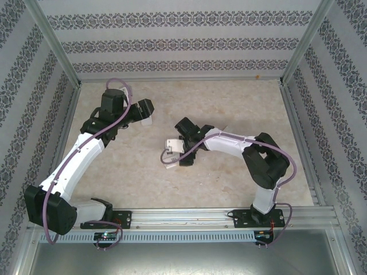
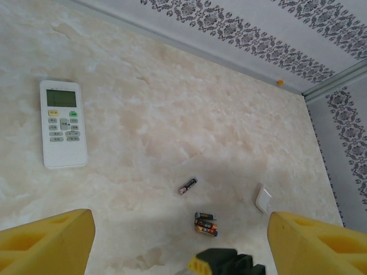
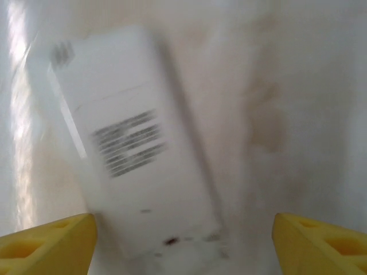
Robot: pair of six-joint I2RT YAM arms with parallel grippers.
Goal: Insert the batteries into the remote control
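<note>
In the left wrist view a white remote control (image 2: 63,123) lies face up at the left. One of the batteries (image 2: 187,185) lies alone on the table, and three more (image 2: 206,224) lie side by side nearer me. My left gripper (image 2: 180,232) hangs open above them with nothing between its fingers. In the right wrist view a blurred white remote (image 3: 132,149) lies back up, its printed label showing. My right gripper (image 3: 183,232) is open, with the remote's near end between its fingertips. From above, that remote (image 1: 172,146) lies by the right gripper (image 1: 182,150).
A small white cover piece (image 2: 263,199) lies to the right of the batteries. The wallpapered back wall (image 2: 258,34) and a metal corner post (image 2: 335,86) close the table's far side. A yellow and black part (image 2: 223,264) shows at the bottom edge.
</note>
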